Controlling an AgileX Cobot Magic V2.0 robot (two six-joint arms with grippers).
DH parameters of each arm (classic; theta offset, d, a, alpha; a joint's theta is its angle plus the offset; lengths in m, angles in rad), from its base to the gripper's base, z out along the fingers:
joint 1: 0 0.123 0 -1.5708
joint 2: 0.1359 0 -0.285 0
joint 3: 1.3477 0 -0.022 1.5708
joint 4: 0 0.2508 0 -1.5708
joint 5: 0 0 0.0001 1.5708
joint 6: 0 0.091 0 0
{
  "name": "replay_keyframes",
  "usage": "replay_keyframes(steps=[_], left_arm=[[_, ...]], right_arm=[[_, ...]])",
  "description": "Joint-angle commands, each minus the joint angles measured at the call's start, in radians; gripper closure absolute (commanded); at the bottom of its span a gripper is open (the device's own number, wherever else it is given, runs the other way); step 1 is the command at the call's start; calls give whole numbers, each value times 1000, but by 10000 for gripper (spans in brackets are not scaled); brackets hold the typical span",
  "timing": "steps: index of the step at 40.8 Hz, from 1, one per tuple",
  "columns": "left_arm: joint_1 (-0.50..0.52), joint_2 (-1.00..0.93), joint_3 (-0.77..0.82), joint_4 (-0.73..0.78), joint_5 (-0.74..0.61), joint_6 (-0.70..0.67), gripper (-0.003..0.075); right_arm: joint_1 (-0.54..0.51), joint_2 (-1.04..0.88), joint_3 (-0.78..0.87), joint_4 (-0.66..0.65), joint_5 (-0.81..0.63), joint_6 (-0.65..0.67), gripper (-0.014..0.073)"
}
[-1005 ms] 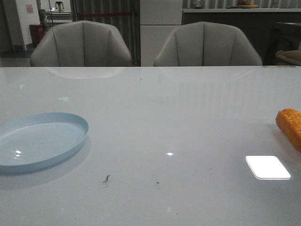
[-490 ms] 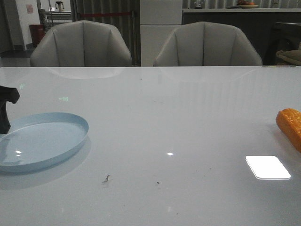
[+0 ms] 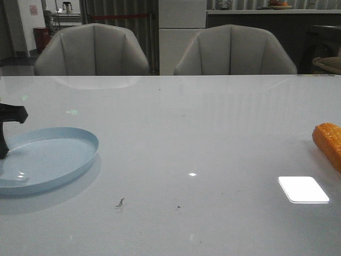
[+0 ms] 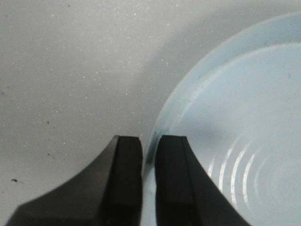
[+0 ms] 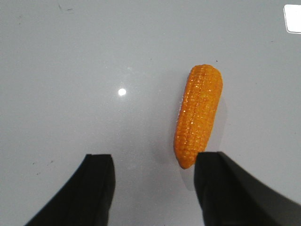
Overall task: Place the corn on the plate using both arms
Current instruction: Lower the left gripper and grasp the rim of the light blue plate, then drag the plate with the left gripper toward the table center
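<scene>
The pale blue plate (image 3: pixel 53 160) lies on the table at the left. My left gripper (image 3: pixel 4 136) shows only partly at the left edge of the front view, at the plate's far left rim. In the left wrist view its jaws (image 4: pixel 148 141) stand nearly together with the rim of the plate (image 4: pixel 235 117) between them. The orange corn (image 3: pixel 329 143) lies on the table at the far right, partly cut off. In the right wrist view my right gripper (image 5: pixel 153 160) is open above the table, and the tapered end of the corn (image 5: pixel 198 115) lies just beside one fingertip (image 5: pixel 211 162).
Two grey chairs (image 3: pixel 93 50) stand behind the table's far edge. A flat white square (image 3: pixel 302 189) lies on the table near the corn. A small dark speck (image 3: pixel 120 202) lies at the front middle.
My left gripper has come into view at the left edge and settled on the plate's rim. The plate has shifted slightly to the left. The corn has not moved.
</scene>
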Motion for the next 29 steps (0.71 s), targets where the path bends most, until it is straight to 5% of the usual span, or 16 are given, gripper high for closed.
replay_keyframes(steps=[1,17,29], left_arm=[[-1,-17,-13,-8,15,-6,624],[-16,-17,-248,-257,195,-6,627],[-185,-17,-341,-302,190,-6,627]], right_arm=[[2,-5,-37,6,-61,-4,106],[2,-5,-37,6,-61,-4,106],[2,-5,-37,6,-61,-4,106]])
